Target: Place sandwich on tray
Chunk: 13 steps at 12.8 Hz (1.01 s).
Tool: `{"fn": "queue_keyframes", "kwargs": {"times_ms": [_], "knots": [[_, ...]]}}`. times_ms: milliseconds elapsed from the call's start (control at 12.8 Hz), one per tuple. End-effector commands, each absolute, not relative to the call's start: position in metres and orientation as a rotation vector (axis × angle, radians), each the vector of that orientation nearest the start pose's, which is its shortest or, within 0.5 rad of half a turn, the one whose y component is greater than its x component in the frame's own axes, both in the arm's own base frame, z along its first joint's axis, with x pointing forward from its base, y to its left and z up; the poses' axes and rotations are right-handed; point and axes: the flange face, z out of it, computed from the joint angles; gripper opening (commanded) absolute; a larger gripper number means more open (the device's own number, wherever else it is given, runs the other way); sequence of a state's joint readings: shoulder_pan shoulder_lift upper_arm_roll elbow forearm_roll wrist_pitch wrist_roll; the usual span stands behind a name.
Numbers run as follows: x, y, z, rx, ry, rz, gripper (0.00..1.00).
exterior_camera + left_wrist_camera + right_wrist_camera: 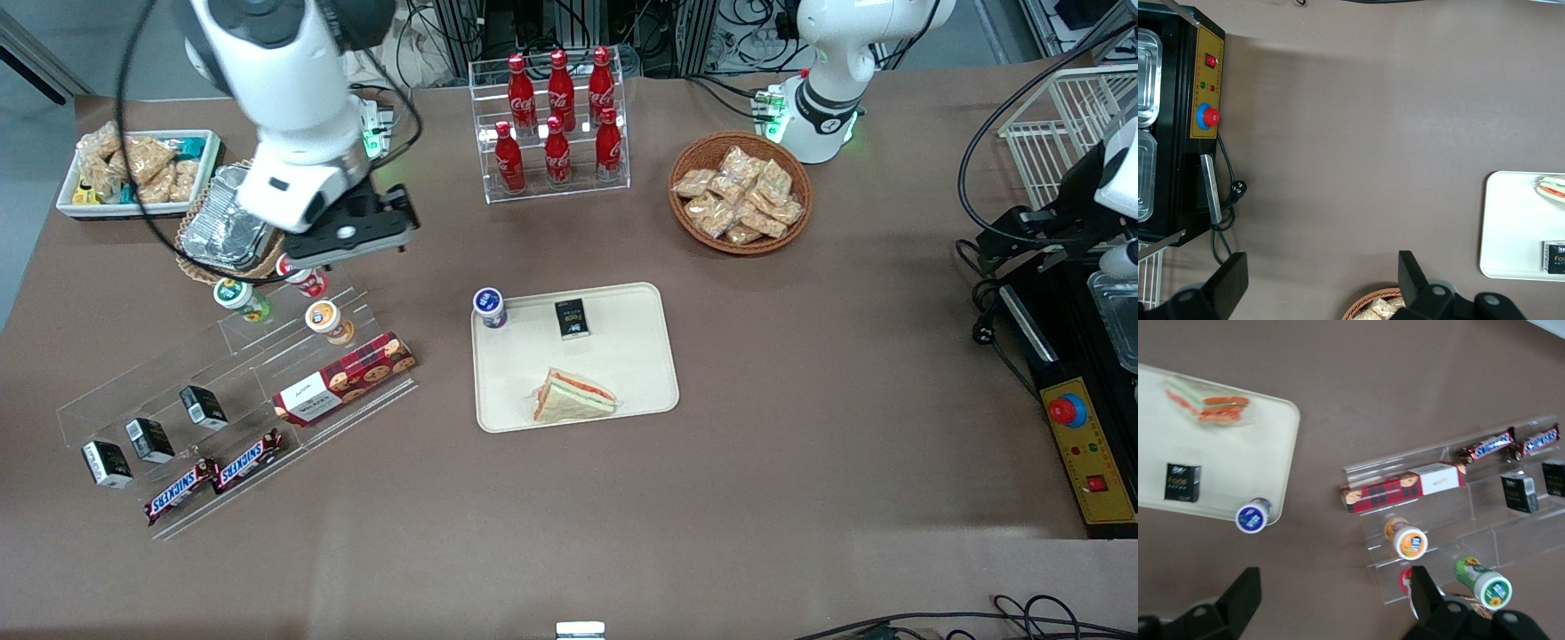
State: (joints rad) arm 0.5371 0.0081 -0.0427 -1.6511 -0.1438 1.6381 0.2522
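A: So, what takes up the most room on the table?

B: Biggest is the clear stepped shelf [236, 391], toward the working arm's end. It holds a red plaid biscuit box [345, 379], 2 Snickers bars [213, 476], 3 small black boxes [151, 439] and 3 little cups [329, 321].

A: And the tray?

B: Next in size, the cream tray [636, 373] lies flat near the middle of the table. On it, at the edge nearer the front camera, rests the sandwich [573, 396] in clear wrap, lying flat, with nothing touching it.

A: Anything else on that tray?

B: A black packet [573, 318] and a blue-lidded cup [490, 307], both farther from the camera than the sandwich.

A: Where is the arm's hand?

B: The gripper [1331, 590] hangs above the shelf's cups, well apart from the tray. Its 2 fingers [1245, 593] are spread wide with bare table and a corner of the shelf showing between them.
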Motion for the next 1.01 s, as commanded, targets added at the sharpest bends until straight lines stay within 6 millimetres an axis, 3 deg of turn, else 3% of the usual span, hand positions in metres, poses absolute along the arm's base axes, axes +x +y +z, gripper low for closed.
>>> {"fn": "queue_keyframes", "kwargs": {"times_ms": [0, 312, 546, 702, 936], "knots": [[0.512, 0.195, 0.588, -3.266, -0.210, 0.028, 1.00], [0.519, 0.127, 0.615, -3.226, -0.126, -0.014, 1.00], [0.512, 0.078, 0.615, -3.151, -0.118, 0.008, 1.00], [0.499, 0.064, 0.621, -3.132, -0.065, -0.007, 1.00], [0.502, 0.053, 0.620, -3.130, -0.029, 0.010, 1.00]]}}
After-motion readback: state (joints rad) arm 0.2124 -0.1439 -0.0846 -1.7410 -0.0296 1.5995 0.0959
